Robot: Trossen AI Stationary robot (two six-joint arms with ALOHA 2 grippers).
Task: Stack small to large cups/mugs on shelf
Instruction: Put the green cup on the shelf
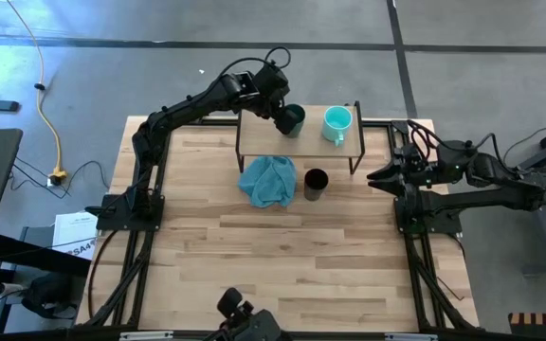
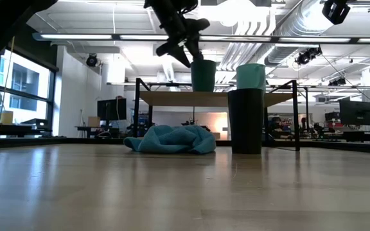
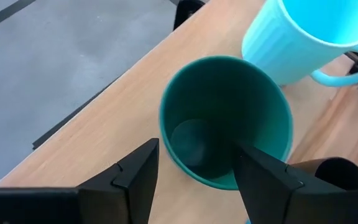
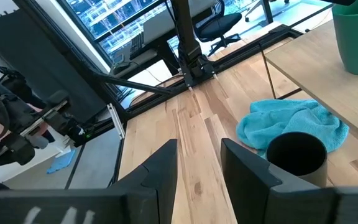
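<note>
The dark teal-green cup (image 1: 294,118) stands upright on the shelf's wooden top (image 1: 259,142), and the light turquoise mug (image 1: 337,123) stands beside it, toward the shelf's right end. The black cup (image 1: 316,183) stands on the table in front of the shelf. My left gripper (image 3: 194,155) is open at the teal-green cup (image 3: 225,118). It slants down from the far left, with one finger outside the cup's wall and the other over its rim. My right gripper (image 1: 375,178) is open and empty at the table's right, pointing toward the black cup (image 4: 296,155). My left gripper's fingers (image 3: 138,177) stand about the near rim (image 3: 173,155) of the teal-green cup with a wide gap between them. I cannot tell whether either finger touches the cup. The cup stands on its base on the shelf (image 2: 172,97).
A crumpled blue-teal cloth (image 1: 267,181) lies on the table in front of the shelf, left of the black cup. The shelf's thin dark legs (image 1: 354,163) stand near the black cup. The near half of the tabletop (image 1: 273,265) is bare wood.
</note>
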